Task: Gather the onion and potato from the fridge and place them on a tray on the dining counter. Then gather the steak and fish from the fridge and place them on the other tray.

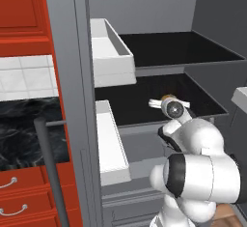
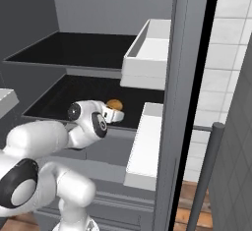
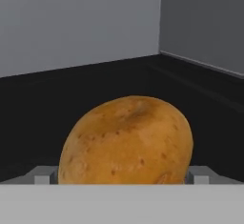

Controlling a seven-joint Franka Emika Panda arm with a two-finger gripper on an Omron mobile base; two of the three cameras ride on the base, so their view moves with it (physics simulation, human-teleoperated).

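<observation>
Brown-skinned potato [image 3: 127, 142] on black lower shelf [image 1: 140, 103] of fridge [image 1: 77, 76], near shelf front edge. Jaws wide open, one fingertip each side of potato, not yet closing. Judged firm, moderately heavy, rounded, may roll; grip across widest middle. Long axis roughly left-right across jaws in hand view.

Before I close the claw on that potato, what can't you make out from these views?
- Fingertips' contact with the potato: hand view, the grey band cuts off their lower parts; the claw looks open, straddling it.
- Potato itself: left base view, mostly hidden behind the wrist; right base view, only a small orange patch.
- Fridge: lower shelf front blocked by the arm in both base views.
</observation>
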